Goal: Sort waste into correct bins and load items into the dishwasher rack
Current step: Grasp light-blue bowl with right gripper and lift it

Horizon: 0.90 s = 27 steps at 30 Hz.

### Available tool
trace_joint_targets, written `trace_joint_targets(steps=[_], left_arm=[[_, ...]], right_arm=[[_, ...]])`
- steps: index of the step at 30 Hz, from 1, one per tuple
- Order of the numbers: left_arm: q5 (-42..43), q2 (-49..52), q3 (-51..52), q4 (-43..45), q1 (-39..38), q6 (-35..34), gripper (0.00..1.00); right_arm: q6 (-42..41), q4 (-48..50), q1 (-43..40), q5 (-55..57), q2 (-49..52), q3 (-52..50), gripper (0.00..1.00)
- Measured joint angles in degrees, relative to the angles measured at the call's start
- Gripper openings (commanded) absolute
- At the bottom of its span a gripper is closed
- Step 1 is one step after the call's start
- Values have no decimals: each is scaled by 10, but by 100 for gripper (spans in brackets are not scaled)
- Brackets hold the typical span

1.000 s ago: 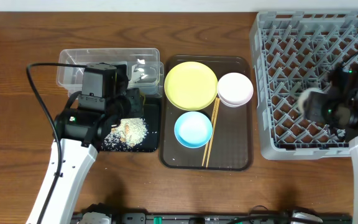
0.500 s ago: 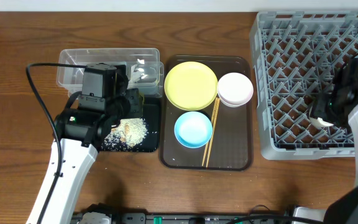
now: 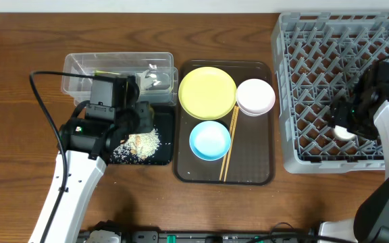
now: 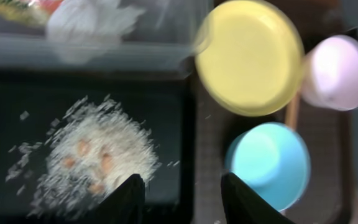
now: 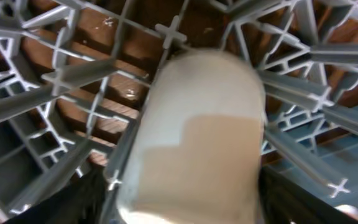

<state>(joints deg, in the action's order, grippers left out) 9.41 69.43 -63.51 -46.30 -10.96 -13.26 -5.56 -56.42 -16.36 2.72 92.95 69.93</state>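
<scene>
My right gripper [image 3: 351,123] is inside the grey dishwasher rack [image 3: 296,101], opening around the small pale cup [image 5: 194,137], which lies on its side against the lattice [image 5: 61,81]. My left gripper [image 4: 179,199] is open and empty above the black tray [image 3: 164,156] with rice scraps [image 3: 140,143], near its right edge. The clear tub [image 3: 80,64] behind it holds white tissue [image 4: 89,18] and a bit of the yellow-green wrapper [image 4: 11,5]. The yellow plate [image 3: 207,92], pink bowl [image 3: 255,96], blue bowl [image 3: 210,140] and chopsticks [image 3: 229,145] lie on the brown serving tray [image 3: 258,169].
The rack fills the right side of the wooden table [image 3: 19,81]. The left arm's black cable [image 3: 39,101] loops over the table to the left of the bins.
My right gripper has carried the cup down into the rack. My left gripper has shifted slightly over the black tray.
</scene>
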Motion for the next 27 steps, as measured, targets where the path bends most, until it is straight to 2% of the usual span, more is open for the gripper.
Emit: trace_joint_targets(steps=[7, 11, 14, 19, 27], left_arm=[[-49, 0, 0, -33, 0, 0, 45], [-57, 0, 0, -34, 0, 0, 44], [-60, 0, 0, -34, 0, 0, 44], [-76, 0, 0, -37, 0, -4, 44], [-103, 0, 0, -38, 0, -17, 44]], right_arm=[[-1, 2, 0, -38, -42, 22, 80], [-1, 18, 16, -112, -88, 33, 79], [-1, 19, 53, -151, -103, 37, 78], [0, 19, 143, -180, -96, 36, 71], [-1, 25, 287, -194, -50, 13, 66]])
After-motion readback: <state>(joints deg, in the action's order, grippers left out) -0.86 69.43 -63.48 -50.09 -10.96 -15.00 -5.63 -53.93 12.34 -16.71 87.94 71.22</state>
